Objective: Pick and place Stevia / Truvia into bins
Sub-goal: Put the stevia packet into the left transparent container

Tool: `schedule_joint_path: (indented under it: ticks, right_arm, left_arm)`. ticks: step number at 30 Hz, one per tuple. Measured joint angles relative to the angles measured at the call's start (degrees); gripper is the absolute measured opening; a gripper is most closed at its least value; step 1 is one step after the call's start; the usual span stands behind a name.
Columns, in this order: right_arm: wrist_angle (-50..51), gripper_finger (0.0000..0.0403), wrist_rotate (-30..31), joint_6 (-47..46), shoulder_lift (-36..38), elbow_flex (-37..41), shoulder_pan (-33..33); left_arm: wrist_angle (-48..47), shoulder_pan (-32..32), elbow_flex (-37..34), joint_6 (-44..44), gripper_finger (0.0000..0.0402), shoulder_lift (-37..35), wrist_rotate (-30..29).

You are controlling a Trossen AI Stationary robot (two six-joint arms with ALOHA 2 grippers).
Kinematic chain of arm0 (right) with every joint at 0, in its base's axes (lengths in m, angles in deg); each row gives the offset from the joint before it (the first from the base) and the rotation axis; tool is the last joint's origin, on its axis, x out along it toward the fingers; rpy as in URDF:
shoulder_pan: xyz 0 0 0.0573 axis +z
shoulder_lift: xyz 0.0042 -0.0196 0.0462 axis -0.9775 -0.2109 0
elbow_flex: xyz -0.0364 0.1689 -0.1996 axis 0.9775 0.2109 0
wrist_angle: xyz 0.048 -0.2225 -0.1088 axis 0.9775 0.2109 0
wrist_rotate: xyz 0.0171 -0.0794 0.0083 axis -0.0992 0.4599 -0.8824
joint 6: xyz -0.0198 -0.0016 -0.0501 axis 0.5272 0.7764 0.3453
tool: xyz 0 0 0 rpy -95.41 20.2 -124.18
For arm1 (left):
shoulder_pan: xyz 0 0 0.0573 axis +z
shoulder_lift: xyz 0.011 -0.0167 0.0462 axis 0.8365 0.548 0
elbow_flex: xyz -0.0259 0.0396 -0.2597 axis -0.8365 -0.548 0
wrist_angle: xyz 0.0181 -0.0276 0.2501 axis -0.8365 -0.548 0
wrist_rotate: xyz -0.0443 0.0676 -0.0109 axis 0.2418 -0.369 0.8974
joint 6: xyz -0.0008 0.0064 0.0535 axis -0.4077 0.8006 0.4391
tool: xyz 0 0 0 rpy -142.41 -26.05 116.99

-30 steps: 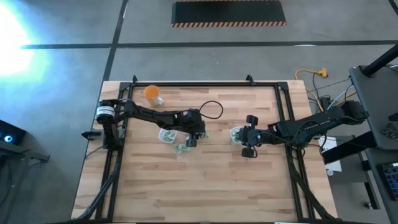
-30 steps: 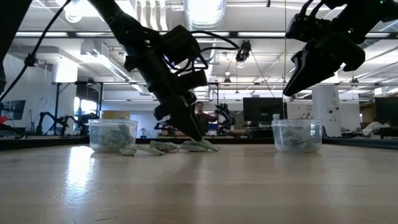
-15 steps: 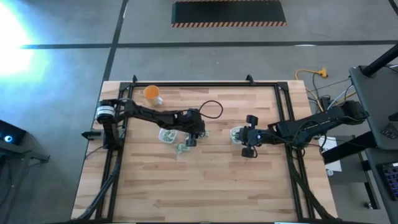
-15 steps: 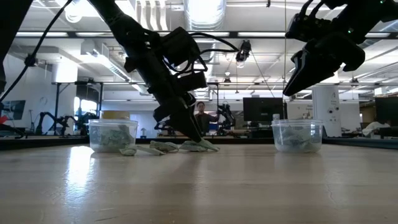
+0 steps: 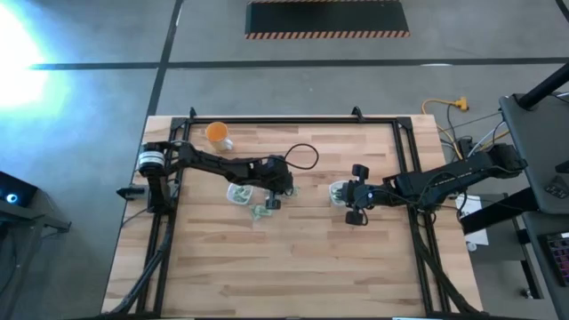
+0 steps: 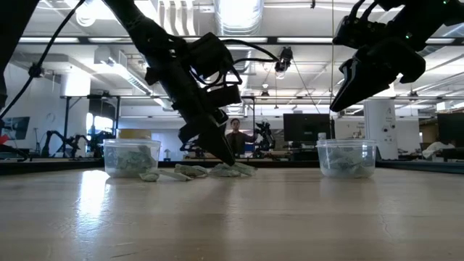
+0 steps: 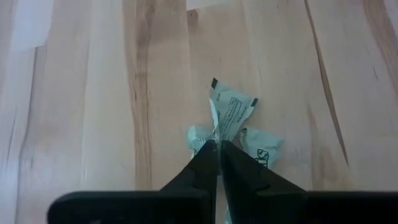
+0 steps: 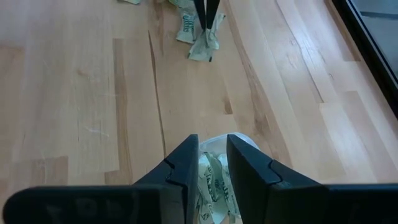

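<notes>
Left wrist view: sachet [image 7: 231, 112] upright (pinched between fingers [image 7: 202, 163]).

pale green-white sachets [image 7: 231, 112]; orange cup [image 5: 217, 133]; light wood table [image 5: 311, 258].

Light wooden plank table [image 5: 293, 258], dark frame rails along its edges. On it: orange cup [image 5: 217, 134] near the far left corner; two clear bins [image 6: 131, 157] [image 6: 346, 157] holding sachets, well apart; loose pale-green Stevia sachets [image 6: 194, 171] scattered just beside the left bin. Black cable loop [image 5: 305, 156] on the left arm, above the table.
</notes>
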Motion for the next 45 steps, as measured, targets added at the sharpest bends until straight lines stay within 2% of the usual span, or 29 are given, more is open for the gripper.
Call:
schedule_joint_path:
  ticks: [6,11,15,22,25,34,45]
  right_arm:
    - [0.0,0.0069,0.0,0.0,0.0,0.0,0.0]
    - [-0.1,0.0064,0.0,0.0,0.0,0.0,0.0]
    - [-0.1,0.0065,0.0,0.0,0.0,0.0,0.0]
    - [-0.1,0.0062,0.0,0.0,0.0,0.0,0.0]
    - [-0.1,0.0061,0.0,0.1,0.0,0.0,0.0]
    - [-0.4,0.0062,0.1,0.2,0.0,0.0,0.0]
    - [-2.2,0.0062,0.1,0.3,0.0,0.0,0.0]
  left_arm:
    - [0.0,0.0,0.4,0.0,0.0001,-0.7,-0.2]
    - [-0.8,-0.5,0.3,-0.1,0.0001,-3.9,-0.9]
    - [-4.8,-0.9,0.1,-0.3,0.0001,-8.3,-2.8]
    - [-17.3,-2.6,-1.4,-4.9,0.0001,-18.0,-6.9]
    - [-20.3,-4.0,-3.9,-7.6,0.0001,-22.3,-8.3]
    - [-20.3,-6.7,-16.1,-16.5,0.0001,-34.3,-11.6]
    - [-22.1,-7.3,-25.6,-25.5,0.0001,-43.5,-13.1]
